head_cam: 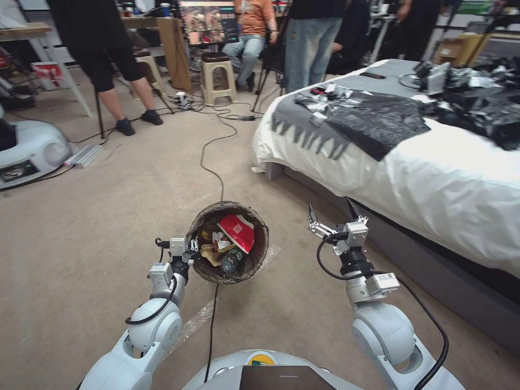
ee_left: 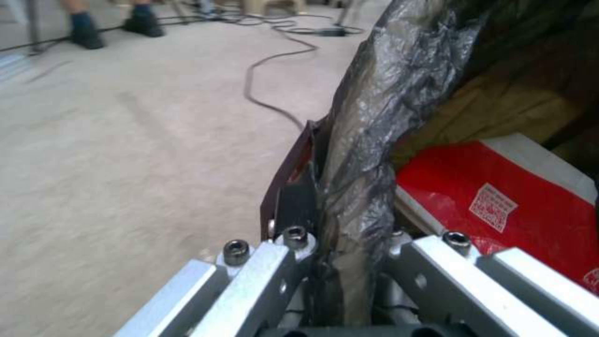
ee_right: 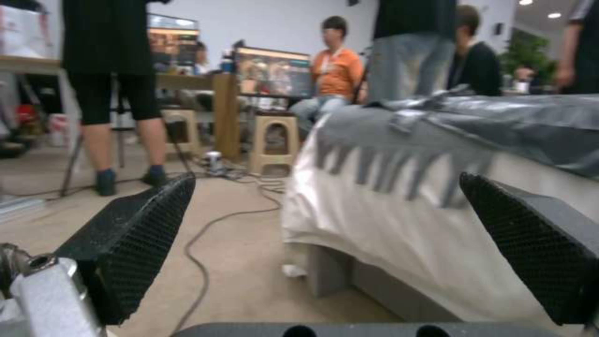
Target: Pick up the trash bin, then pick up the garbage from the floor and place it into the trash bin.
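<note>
The trash bin (head_cam: 260, 238), round with a dark bag liner over its rim, hangs tilted above the carpet in front of me. My left gripper (head_cam: 190, 245) is shut on its near-left rim; in the left wrist view the liner-covered rim (ee_left: 368, 140) runs between the fingers (ee_left: 293, 206). Garbage lies inside: a flat red packet (head_cam: 237, 231) (ee_left: 499, 201), a green-labelled bottle (head_cam: 232, 260) and brown paper (head_cam: 210, 253). My right gripper (head_cam: 333, 214) is held up to the right of the bin, open and empty, its black pads (ee_right: 134, 234) wide apart.
A bed (head_cam: 433, 179) with a white cover, grey blanket and black plastic bags (head_cam: 379, 122) stands at the right. A black cable (head_cam: 214, 162) runs across the carpet toward the bin. People, stools and desks stand at the back. A white machine (head_cam: 27, 151) sits far left.
</note>
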Robot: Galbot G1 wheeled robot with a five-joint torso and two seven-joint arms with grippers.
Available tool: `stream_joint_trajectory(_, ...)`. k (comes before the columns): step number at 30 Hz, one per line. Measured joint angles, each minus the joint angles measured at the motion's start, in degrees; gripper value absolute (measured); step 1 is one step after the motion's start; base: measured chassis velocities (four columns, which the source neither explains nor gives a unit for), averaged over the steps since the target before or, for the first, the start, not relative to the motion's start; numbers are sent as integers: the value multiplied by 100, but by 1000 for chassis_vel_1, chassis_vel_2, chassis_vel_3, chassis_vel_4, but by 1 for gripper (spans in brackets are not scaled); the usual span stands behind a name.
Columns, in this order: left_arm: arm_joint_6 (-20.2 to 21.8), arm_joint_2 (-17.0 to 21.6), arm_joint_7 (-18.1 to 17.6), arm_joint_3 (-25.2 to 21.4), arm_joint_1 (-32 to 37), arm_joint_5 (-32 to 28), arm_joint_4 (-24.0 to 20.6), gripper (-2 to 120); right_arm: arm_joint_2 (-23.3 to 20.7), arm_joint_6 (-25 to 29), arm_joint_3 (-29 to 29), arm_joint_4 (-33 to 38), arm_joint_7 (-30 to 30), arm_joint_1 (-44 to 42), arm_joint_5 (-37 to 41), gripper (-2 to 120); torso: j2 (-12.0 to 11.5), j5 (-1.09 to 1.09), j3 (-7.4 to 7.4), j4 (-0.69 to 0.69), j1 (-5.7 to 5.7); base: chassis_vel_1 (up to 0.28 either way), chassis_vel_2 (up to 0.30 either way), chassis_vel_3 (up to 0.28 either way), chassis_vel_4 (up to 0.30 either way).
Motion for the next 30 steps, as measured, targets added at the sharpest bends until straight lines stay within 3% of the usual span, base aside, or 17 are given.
stream_joint_trajectory(30, -5, -5, 1, -14, 14, 38, -20, 4, 37, 8, -29, 2, 0, -59, -68, 100, 0, 0, 0, 0, 0, 131, 127, 128, 126)
